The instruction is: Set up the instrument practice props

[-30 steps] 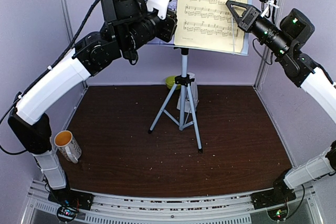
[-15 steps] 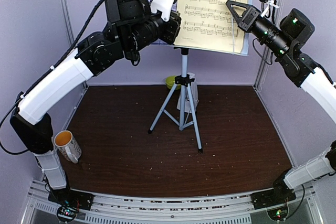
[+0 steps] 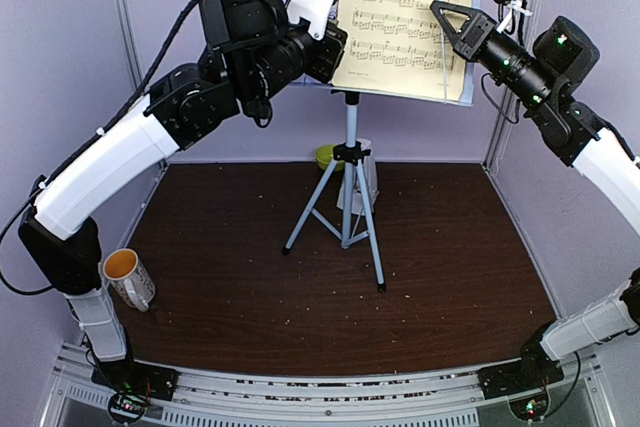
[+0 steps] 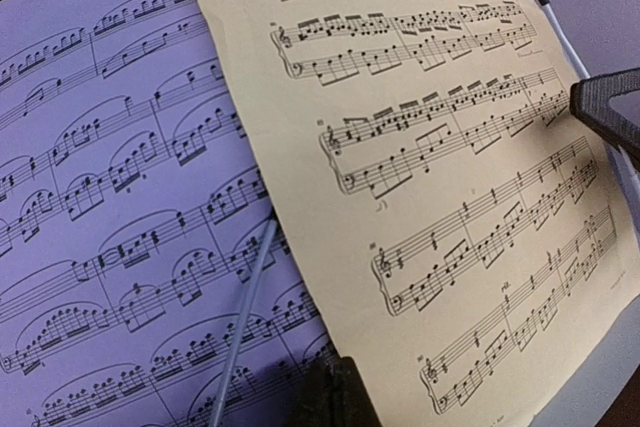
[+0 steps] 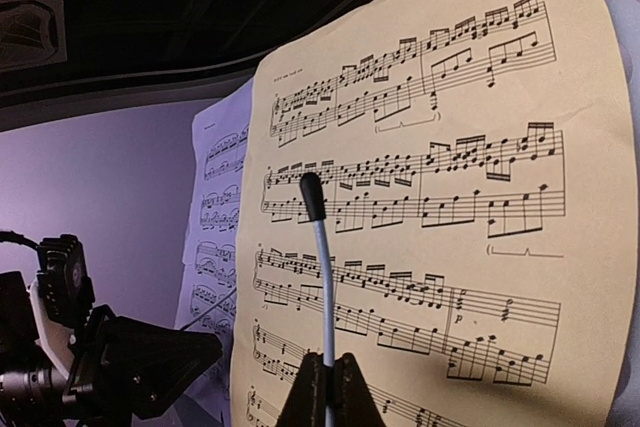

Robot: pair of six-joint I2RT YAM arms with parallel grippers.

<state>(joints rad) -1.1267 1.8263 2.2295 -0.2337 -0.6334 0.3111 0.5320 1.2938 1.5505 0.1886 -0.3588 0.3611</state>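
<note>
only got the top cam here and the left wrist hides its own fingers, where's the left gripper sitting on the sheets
Observer: The left gripper is shut, its fingertips at the lower left edge of the yellow page, where that page overlaps the lavender page. I cannot tell whether it pinches the paper.
Operator: anything lying over the lavender one
Observer: A thin pale wire slants across its lower half.
Operator: and the right side
Observer: The right gripper is shut on a thin black-tipped rod, which rises from between its fingers in front of the yellow page.
</note>
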